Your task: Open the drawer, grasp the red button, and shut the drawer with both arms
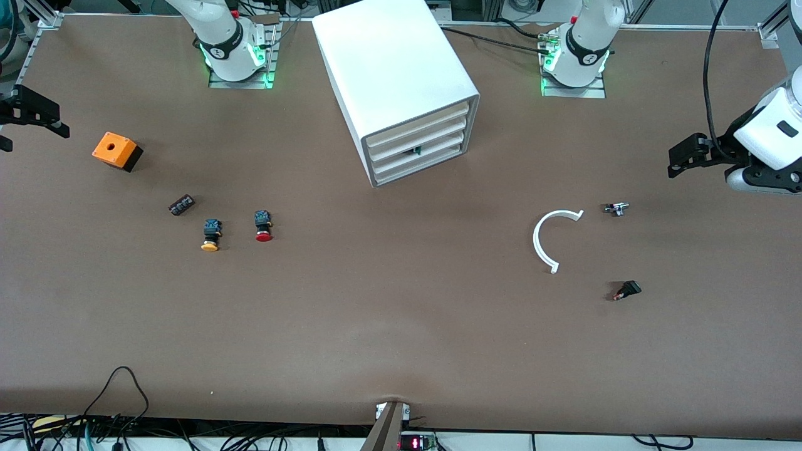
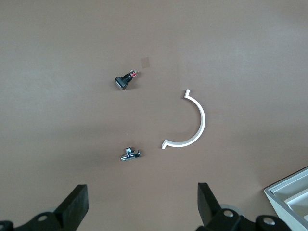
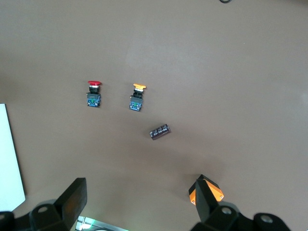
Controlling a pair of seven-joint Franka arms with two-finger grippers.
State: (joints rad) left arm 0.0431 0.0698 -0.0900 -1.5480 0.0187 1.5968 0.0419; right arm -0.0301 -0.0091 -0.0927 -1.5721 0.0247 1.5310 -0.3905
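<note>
Inside cabinet [image 1: 401,81], four shut drawers [image 1: 416,147]

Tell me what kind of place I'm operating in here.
Likely a robotics lab bench: two arms bolted on base plates at a brown table, a white drawer cabinet, small parts like the red button laid out, and cables along the table's edge.

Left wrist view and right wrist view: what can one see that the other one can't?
Only the left wrist view shows the white curved piece, a small black part, a small silver part and the open left gripper. Only the right wrist view shows the red button, yellow button, dark block, orange cube and open right gripper. Both show brown table and a cabinet corner.
</note>
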